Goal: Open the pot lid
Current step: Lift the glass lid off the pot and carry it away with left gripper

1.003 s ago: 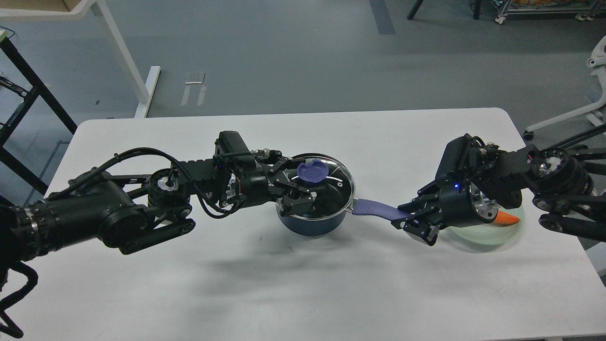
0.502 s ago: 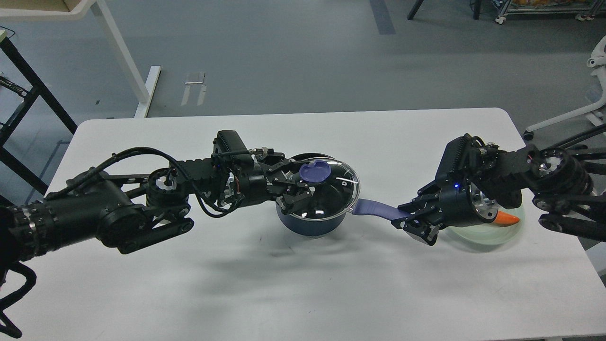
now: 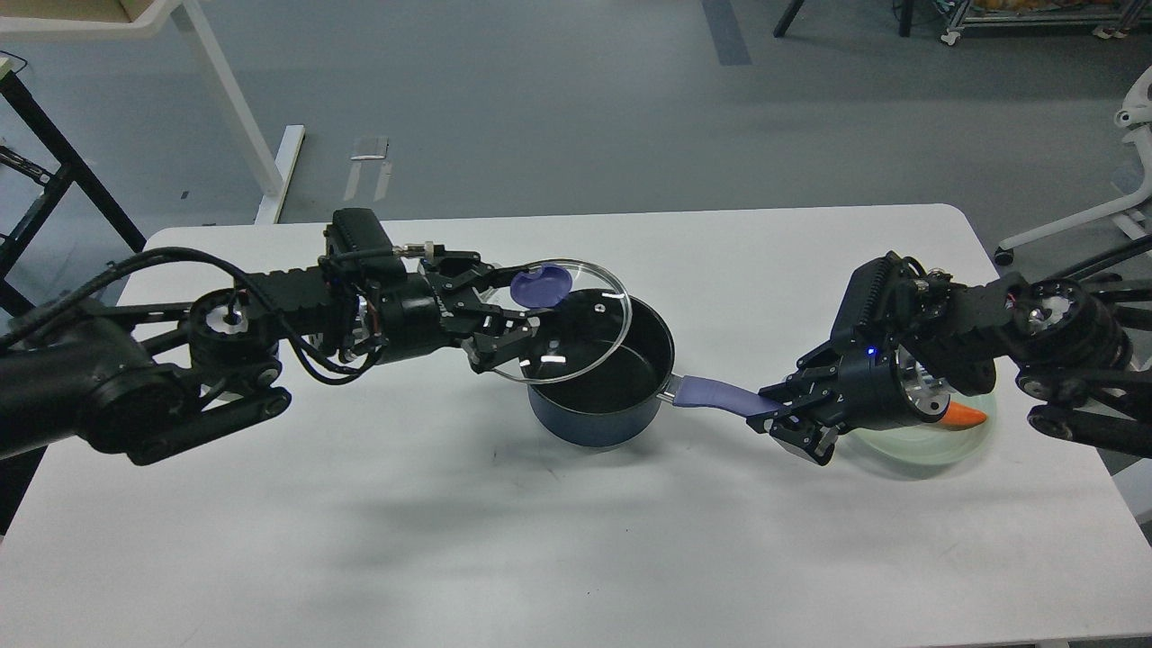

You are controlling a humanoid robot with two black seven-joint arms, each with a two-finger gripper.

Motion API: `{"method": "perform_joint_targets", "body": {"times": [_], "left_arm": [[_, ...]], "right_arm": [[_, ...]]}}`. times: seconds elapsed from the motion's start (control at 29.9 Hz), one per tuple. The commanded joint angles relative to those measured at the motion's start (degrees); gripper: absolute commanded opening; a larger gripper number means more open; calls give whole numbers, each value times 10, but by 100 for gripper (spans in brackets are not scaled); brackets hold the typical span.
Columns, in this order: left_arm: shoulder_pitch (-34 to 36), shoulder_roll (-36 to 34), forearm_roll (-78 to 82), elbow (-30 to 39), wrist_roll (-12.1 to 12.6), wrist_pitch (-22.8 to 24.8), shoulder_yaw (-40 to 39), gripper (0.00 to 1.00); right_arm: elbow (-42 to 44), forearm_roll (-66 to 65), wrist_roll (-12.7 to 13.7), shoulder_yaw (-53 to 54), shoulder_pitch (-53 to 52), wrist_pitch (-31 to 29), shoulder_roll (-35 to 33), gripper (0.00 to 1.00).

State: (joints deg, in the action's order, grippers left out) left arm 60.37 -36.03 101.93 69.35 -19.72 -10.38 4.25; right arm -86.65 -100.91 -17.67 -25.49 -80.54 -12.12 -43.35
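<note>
- My left gripper (image 3: 513,315) is pinching the glass lid (image 3: 567,319) by its purple knob (image 3: 540,284), holding it tilted, off the pot and over its left rim.
- My right gripper (image 3: 781,416) is clamped on the pot's purple handle (image 3: 715,396).
- Pot (image 3: 603,387) sits mid-table (image 3: 450,540), open, handle pointing right along the table.
- Just behind my right gripper: a pale green bowl (image 3: 936,445) with something orange (image 3: 965,415) in it.

**No readable text in view**

Nothing legible is showing anywhere: no labels, brands, numbers or signs are reading out on any surface in the head view. Any markings there may be are coming through too small or too dark to make out.
</note>
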Motion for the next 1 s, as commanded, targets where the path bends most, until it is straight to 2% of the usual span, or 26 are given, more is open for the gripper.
{"method": "perform_joint_targets", "body": {"times": [0.0, 0.13, 0.27, 0.53, 0.74, 0.97], "left_arm": [[-7, -62, -2, -6, -1, 0, 8, 39], [-40, -105, -7, -22, -2, -10, 8, 39], [-81, -117, -3, -62, -13, -51, 10, 39], [-140, -119, -7, -147, -49, -61, 11, 39], [-178, -113, -8, -196, -49, -97, 11, 39], [-180, -113, -8, -198, -49, -98, 11, 42]], "right_arm": [[0, 0, 0, 0, 0, 0, -1, 21], [0, 2, 0, 0, 1, 0, -1, 21], [1, 1, 0, 1, 2, 0, -1, 21], [1, 1, 0, 0, 0, 0, -2, 21], [1, 1, 0, 0, 0, 0, -7, 21], [0, 1, 0, 1, 0, 0, -7, 21]]}}
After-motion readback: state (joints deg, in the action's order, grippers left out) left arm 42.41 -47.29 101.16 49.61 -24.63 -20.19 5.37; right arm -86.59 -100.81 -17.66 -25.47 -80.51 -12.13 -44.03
